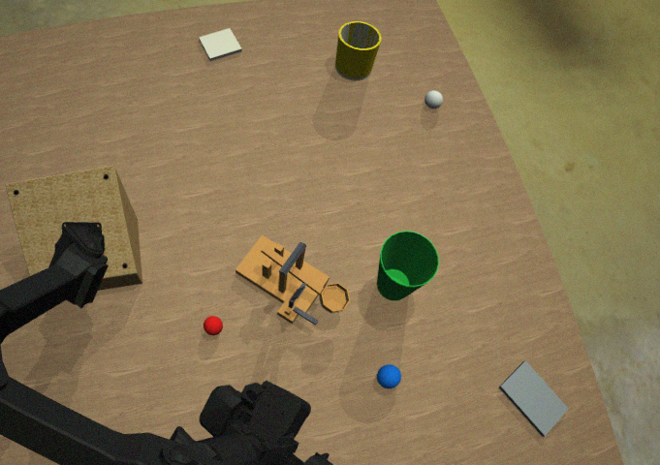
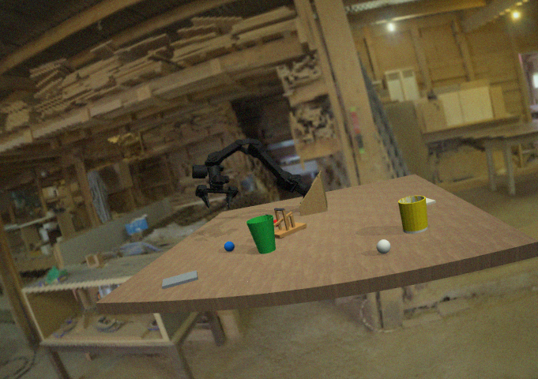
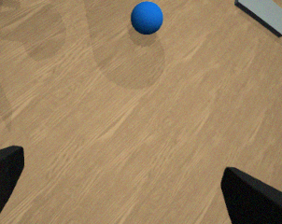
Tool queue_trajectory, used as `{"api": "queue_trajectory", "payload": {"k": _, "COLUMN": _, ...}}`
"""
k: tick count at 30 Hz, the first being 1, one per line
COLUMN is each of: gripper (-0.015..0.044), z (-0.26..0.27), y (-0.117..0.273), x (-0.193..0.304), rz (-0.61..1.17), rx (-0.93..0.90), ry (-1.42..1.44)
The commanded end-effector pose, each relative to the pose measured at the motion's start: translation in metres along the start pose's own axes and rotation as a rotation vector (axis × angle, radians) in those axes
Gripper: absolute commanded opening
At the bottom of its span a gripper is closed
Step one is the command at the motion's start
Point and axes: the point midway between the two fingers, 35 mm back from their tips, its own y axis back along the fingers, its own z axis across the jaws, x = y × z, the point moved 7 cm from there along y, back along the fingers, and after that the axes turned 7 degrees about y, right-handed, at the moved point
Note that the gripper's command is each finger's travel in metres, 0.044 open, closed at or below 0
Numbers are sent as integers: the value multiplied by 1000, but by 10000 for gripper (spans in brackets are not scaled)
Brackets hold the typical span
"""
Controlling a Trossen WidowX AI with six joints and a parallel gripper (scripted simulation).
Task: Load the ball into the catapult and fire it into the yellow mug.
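Note:
The wooden catapult (image 1: pixel 253 263) (image 2: pixel 295 229) stands mid-table, its empty octagonal cup (image 1: pixel 334 297) pointing toward the green cup's side. The yellow mug (image 1: pixel 355 61) (image 2: pixel 413 217) stands upright at the far end in the top view. A red ball (image 1: pixel 212 325) lies beside the catapult, a blue ball (image 1: pixel 389 376) (image 2: pixel 229 245) (image 3: pixel 147 18) lies beyond the green cup's base, and a white ball (image 1: pixel 433 99) (image 2: pixel 383 245) lies near the mug. My gripper (image 2: pixel 219 206) (image 3: pixel 125 167) is open and empty, pointing down high above the table; the blue ball is ahead of its fingers in the wrist view.
A green cup (image 1: pixel 408 260) (image 2: pixel 262 234) stands close to the catapult's cup. A grey plate (image 1: pixel 533 398) (image 2: pixel 179 279) (image 3: pixel 266 14) lies near the table edge. A pale tile (image 1: pixel 220 44) lies left of the mug in the top view. A wedge block (image 1: pixel 67 200) (image 2: pixel 317 198) stands by the arm's base.

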Motion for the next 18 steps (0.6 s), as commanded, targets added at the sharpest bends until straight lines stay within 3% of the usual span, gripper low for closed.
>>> {"api": "queue_trajectory", "payload": {"k": 1, "gripper": 440, "z": 7, "y": -20, "x": -21, "rz": -24, "rx": -88, "ry": 75}}
{"api": "queue_trajectory", "payload": {"k": 18, "gripper": 440, "z": 40, "y": -70, "x": -106, "rz": -77, "rx": -369, "ry": 444}}
